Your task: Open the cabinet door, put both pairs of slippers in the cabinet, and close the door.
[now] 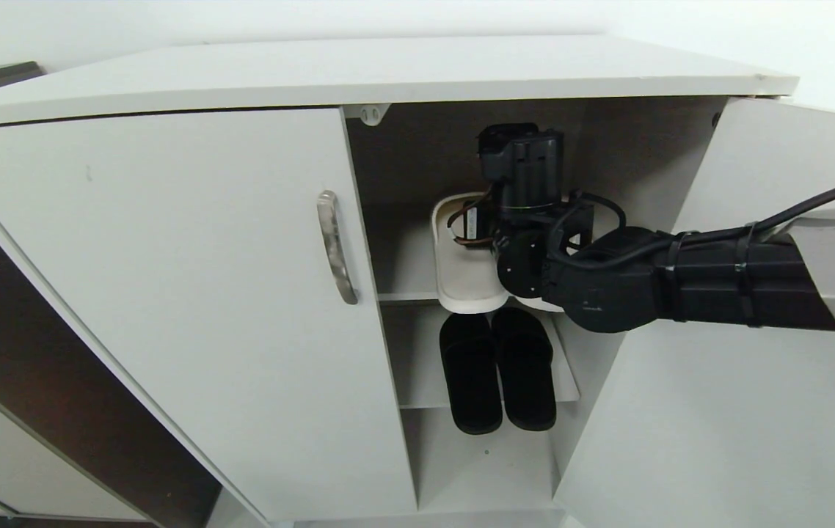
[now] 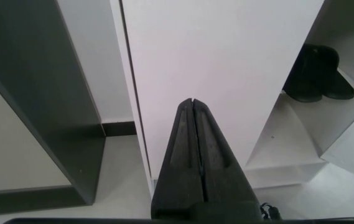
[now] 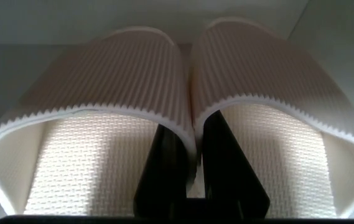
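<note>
The cabinet's right door point(image 1: 718, 425) stands open and its left door point(image 1: 168, 308) is closed. A pair of white slippers point(image 1: 461, 275) rests on the upper shelf point(image 1: 403, 282), heels sticking out past its front edge. My right gripper point(image 3: 193, 142) is inside the cabinet, one finger under each strap, shut on the two inner strap sides of the white slippers point(image 3: 114, 74). A pair of black slippers point(image 1: 497, 367) lies on the shelf below, also seen as black slippers point(image 2: 318, 78) from the left wrist. My left gripper point(image 2: 192, 106) is shut and holds nothing, low in front of the closed left door.
A metal handle point(image 1: 335, 246) runs down the left door's inner edge. The cabinet top point(image 1: 359, 70) overhangs the opening. Dark furniture point(image 1: 28, 352) stands to the left. The bottom compartment point(image 1: 483, 462) holds nothing.
</note>
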You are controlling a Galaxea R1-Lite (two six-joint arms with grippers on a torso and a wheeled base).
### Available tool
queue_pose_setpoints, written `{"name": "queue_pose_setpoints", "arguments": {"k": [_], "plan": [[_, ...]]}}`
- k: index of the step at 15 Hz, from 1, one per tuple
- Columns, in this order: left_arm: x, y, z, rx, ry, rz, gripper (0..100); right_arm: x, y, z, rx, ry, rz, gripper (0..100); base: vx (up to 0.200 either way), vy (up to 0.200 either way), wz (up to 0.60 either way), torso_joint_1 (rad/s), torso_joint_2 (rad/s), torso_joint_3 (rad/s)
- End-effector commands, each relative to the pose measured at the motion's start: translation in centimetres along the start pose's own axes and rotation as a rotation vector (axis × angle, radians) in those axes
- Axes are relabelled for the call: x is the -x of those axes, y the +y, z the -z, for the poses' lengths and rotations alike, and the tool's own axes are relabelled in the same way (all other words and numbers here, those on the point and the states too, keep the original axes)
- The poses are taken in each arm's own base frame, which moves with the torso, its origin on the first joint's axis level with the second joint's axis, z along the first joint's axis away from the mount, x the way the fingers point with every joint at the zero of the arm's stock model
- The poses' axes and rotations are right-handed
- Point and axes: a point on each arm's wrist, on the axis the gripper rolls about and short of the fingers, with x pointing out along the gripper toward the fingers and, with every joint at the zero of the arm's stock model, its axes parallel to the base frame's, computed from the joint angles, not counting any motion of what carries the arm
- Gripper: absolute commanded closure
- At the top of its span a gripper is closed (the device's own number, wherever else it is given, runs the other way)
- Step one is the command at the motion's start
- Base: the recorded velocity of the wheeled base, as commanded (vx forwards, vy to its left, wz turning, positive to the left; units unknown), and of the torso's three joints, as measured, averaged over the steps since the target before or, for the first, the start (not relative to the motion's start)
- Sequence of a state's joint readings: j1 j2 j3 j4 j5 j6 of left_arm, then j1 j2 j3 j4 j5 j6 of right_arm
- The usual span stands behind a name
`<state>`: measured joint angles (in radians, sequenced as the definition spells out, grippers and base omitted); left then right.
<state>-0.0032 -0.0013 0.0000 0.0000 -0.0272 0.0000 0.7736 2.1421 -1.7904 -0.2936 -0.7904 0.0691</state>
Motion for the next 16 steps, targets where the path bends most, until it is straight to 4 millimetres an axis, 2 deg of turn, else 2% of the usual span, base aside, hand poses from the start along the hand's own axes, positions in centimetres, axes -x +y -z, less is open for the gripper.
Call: {"name": "queue_pose_setpoints", "arguments": {"k": [1, 4, 8, 9, 12, 14, 16], "plan": [[0.0, 0.0, 0.0, 0.0, 0.001, 0.0, 100, -1.3, 0.1, 0.8, 0.001, 0.003, 0.017, 100, 0.0, 0.0, 0.0, 0.0, 0.0, 0.0], [0.0, 0.0, 0.0, 0.0, 0.001, 0.0, 100, -2.3, -0.2, 1.1, -0.003, -0.001, 0.037, 100, 0.0, 0.0, 0.0, 0.0, 0.0, 0.0], [0.0, 0.0, 0.0, 0.0, 0.001, 0.0, 100, -2.4, -0.1, 1.3, 0.004, 0.006, 0.036, 100, 0.0, 0.0, 0.0, 0.0, 0.0, 0.0], [0.0, 0.0, 0.0, 0.0, 0.001, 0.0, 100, -2.4, -0.1, 1.3, 0.004, 0.006, 0.036, 0, 0.0, 0.0, 0.0, 0.0, 0.0, 0.0], [0.0, 0.0, 0.0, 0.0, 0.001, 0.0, 100, -1.7, -0.1, 0.9, 0.003, 0.005, 0.028, 0, 0.0, 0.0, 0.0, 0.0, 0.0, 0.0], [0.0, 0.0, 0.0, 0.0, 0.001, 0.0, 100, -0.3, -0.1, 0.3, 0.004, 0.005, 0.008, 0, 0.0, 0.0, 0.0, 0.0, 0.0, 0.0], [0.0, 0.0, 0.0, 0.0, 0.001, -0.001, 100, 1.9, -0.2, -0.1, 0.015, 0.018, -0.025, 0, 0.0, 0.0, 0.0, 0.0, 0.0, 0.0]]}}
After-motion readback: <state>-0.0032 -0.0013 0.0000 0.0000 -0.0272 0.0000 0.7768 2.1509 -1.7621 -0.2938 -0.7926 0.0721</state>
